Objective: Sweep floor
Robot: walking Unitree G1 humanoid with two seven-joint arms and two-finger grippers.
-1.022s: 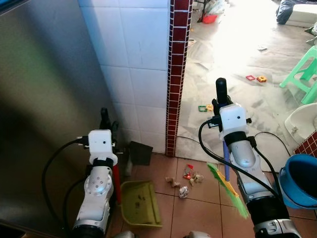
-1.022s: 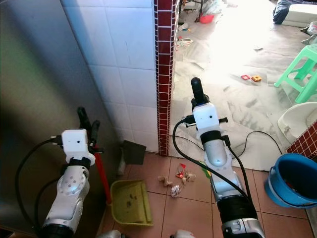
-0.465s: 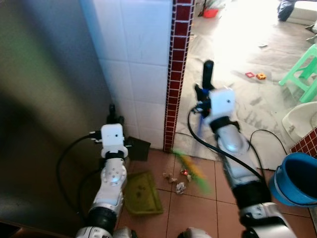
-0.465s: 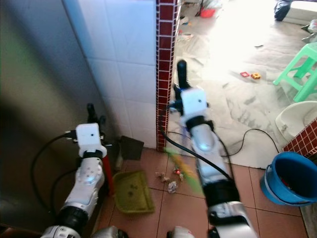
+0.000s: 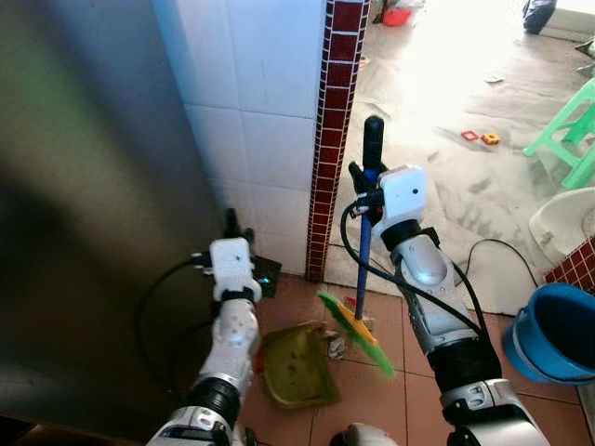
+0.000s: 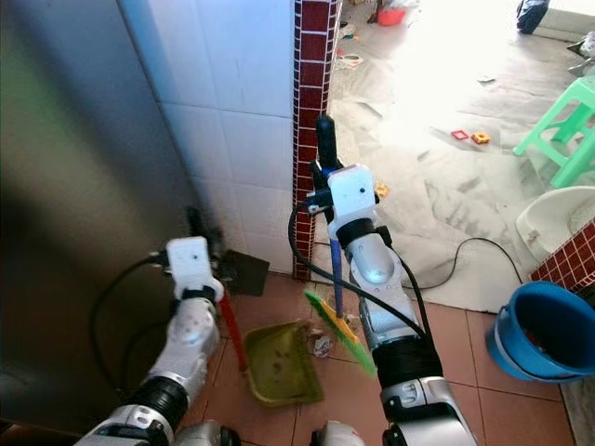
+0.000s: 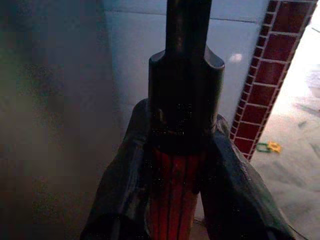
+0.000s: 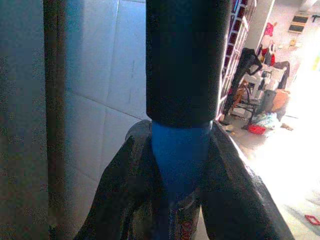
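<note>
Two tools are in play. From the left eye view we note the right gripper (image 5: 369, 177) carrying the broom (image 5: 358, 321), bristles beside the dustpan (image 5: 296, 364) on the tiled floor (image 5: 390, 409). From the right eye view the left gripper (image 6: 200, 230) holds the dustpan handle (image 6: 231, 335); litter (image 6: 322, 346) sits at the pan's lip. Left wrist view: fingers (image 7: 227, 190) pinch that red handle. Right wrist view: fingers (image 8: 240, 190) clamp the blue broom shaft. Risk: a tilted pan could let litter slide beneath.
</note>
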